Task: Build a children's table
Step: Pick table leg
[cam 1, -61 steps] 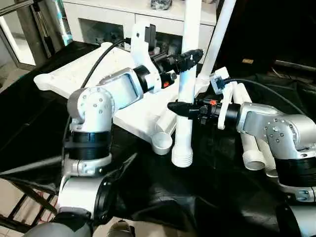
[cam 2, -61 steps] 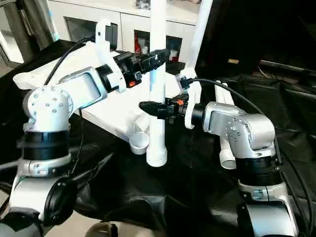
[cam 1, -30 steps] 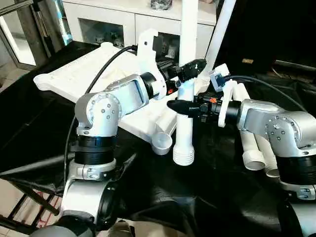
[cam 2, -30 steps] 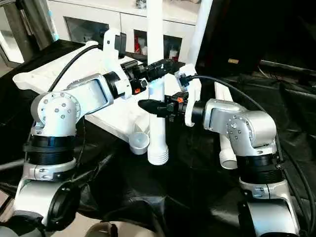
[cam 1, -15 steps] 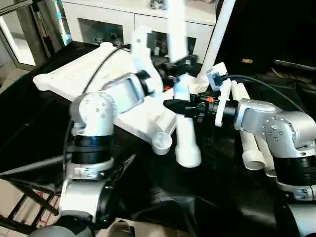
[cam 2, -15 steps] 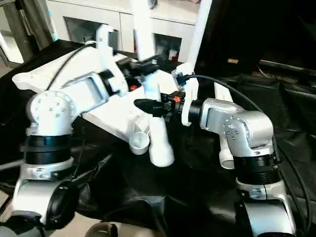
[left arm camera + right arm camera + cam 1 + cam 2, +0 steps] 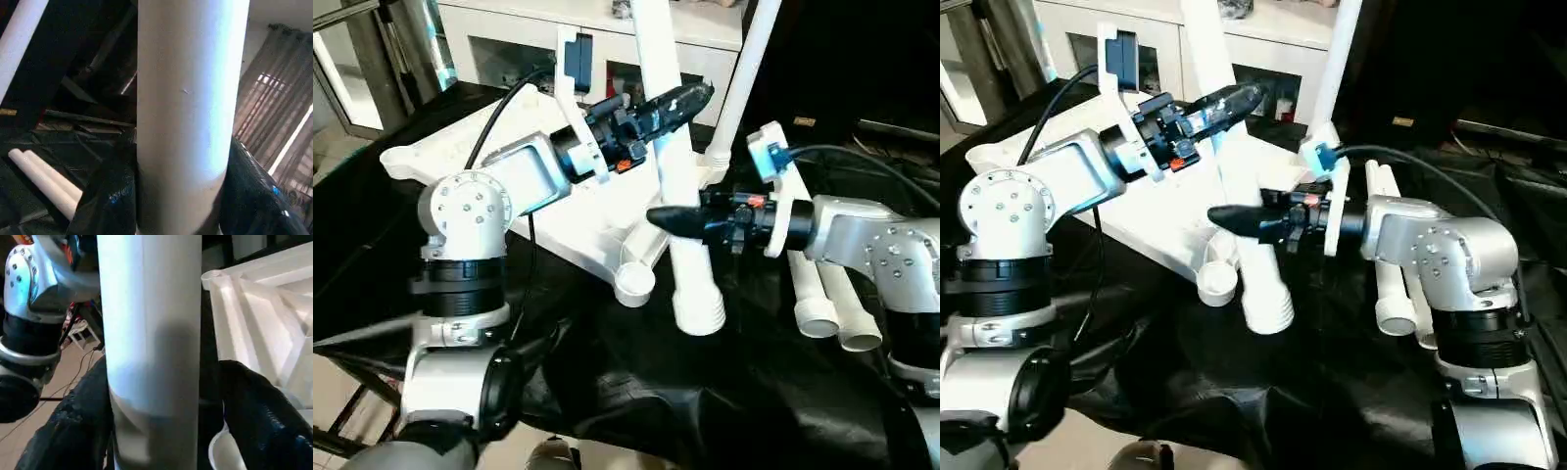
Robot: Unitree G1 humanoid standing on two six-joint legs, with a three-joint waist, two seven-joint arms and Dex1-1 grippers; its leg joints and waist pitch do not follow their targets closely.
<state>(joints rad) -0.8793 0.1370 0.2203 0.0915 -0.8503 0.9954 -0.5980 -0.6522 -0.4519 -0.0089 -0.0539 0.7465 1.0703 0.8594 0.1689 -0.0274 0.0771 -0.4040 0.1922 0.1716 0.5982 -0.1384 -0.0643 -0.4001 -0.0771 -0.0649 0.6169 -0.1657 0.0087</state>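
above the tabletop (image 7: 489, 147), tilted leg (image 7: 680, 186), both end effectors around it

Head stereo pair looking down, wrist cameras close (shared leg (image 7: 186, 112))

- An indoor robot test room or lab corner, set up in a furnished room rather than a factory floor.
- The counter (image 7: 636, 392) is draped in loose, creased black cloth that hangs over its edge, a makeshift work surface.
- Behind it stands a white cabinet (image 7: 524, 39) with open, glass-fronted compartments holding small items, ordinary room furniture.
- Black cables (image 7: 847, 157) run along the robot's silver forearms, a sign of a wired rig.
- The left wrist view shows a grey curtain (image 7: 274, 107) with daylight coming through a window.
- Pale tiled floor (image 7: 337, 382) shows below the counter's edge.
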